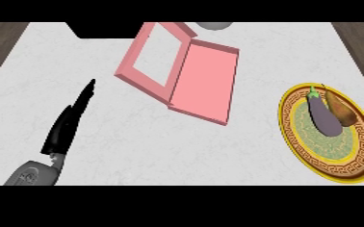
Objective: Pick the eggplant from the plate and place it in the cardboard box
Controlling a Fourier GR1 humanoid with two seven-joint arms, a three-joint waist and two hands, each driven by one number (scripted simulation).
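Eggplant waiting on the plate, not yet picked

The left hand [68, 120] rests flat-fingered, holding nothing; the eggplant [323, 115] lies on its plate [302, 146], the pink box [188, 72] open to receive it.

Even, bright light falls across the pale desk [142, 139], which shows faint marbled veining and no glare. The pink box [186, 74] serves as landmark: its flat panels are evenly lit, the rim edges a shade darker, with almost no cast shadow around it. Above and left of the box a black shape [107, 29] carries no detail. Right of the box, the plate [302, 149] looks stretched taller than wide. Nothing appears blurred.
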